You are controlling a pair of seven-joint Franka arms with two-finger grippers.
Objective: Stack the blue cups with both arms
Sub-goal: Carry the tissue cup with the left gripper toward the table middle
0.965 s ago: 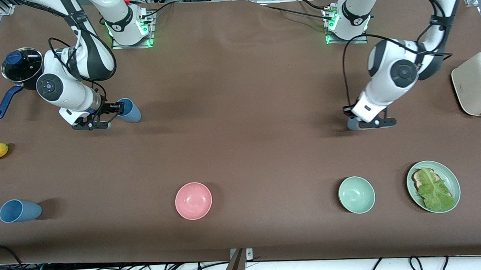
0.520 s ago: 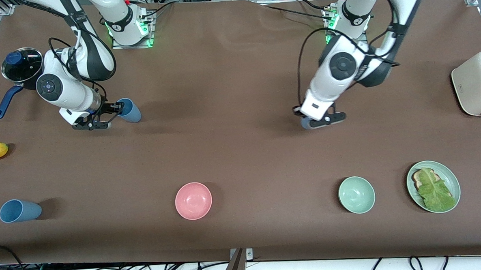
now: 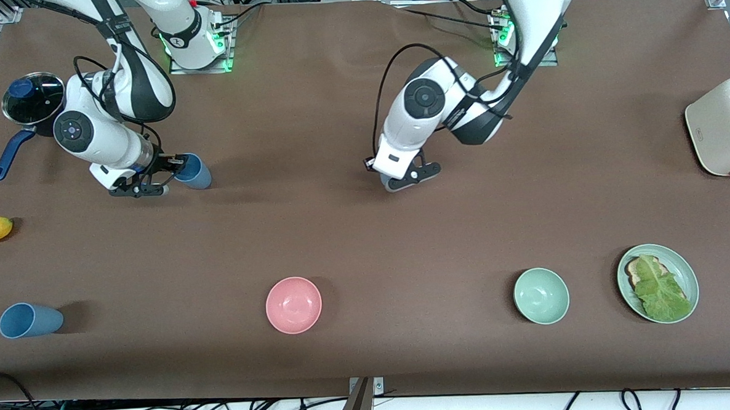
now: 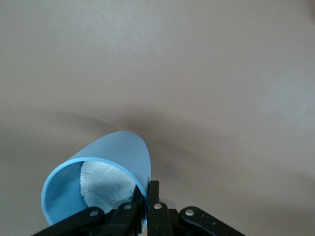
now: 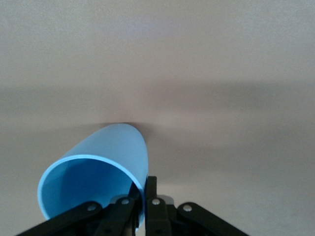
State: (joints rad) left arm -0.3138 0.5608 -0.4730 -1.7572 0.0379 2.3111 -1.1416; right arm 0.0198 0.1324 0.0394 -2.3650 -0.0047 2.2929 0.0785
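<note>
Your left gripper pinches the rim of a blue cup with a white scrap inside, over mid-table. Your right gripper clamps another cup. At its seven o'clock, a third cup lies sideways.

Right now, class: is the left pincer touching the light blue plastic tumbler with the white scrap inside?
Touching. The left wrist view shows the left pincer shut on the rim of the light blue plastic tumbler, one finger inside the wall and one outside.
</note>
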